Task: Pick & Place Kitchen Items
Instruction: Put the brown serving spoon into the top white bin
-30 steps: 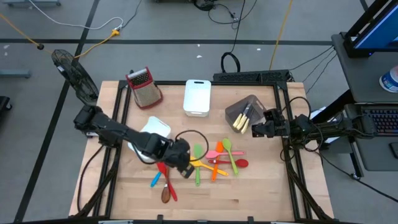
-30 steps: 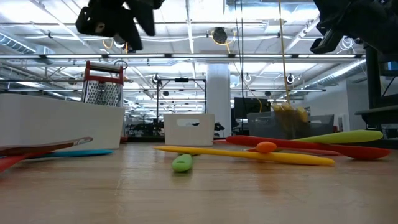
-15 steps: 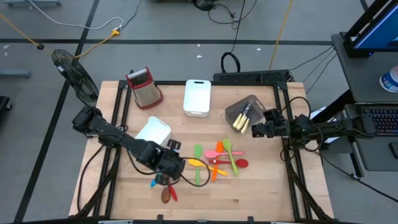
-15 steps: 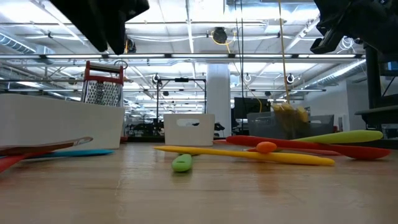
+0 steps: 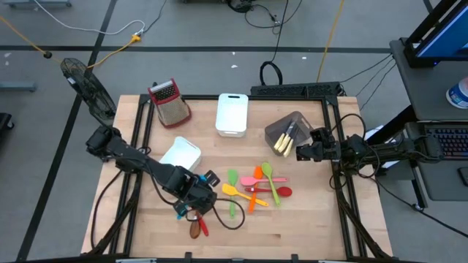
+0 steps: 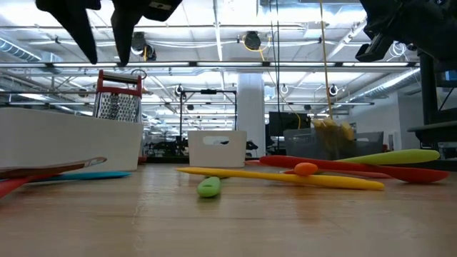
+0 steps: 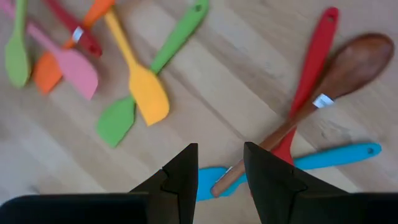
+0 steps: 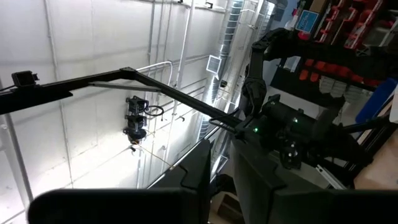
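The left gripper (image 7: 221,177) hangs open and empty above the near-left cluster of utensils, fingers (image 6: 121,32) well off the wood; under it a brown spoon (image 7: 339,78) lies across a red spoon (image 7: 311,74) and a blue spatula (image 7: 323,158); just beside these lie a yellow spatula (image 7: 140,78) crossing a green spatula (image 7: 146,78), then a pink spatula (image 7: 65,59), an orange one (image 7: 46,71) and a light green spoon (image 7: 15,50); the rest of the utensils (image 5: 259,186) fan out at the table's middle; the right gripper (image 5: 301,152) waits raised at the right edge, jaws nearly closed on nothing, next to a grey bin (image 5: 285,131) holding cream-handled pieces; a white bin (image 5: 181,153) sits just behind the left arm, another (image 5: 232,114) at the far middle, a grater (image 5: 168,101) at the far left; the wooden table (image 5: 307,219) stands on grey floor, with ceiling lights and shelving behind.
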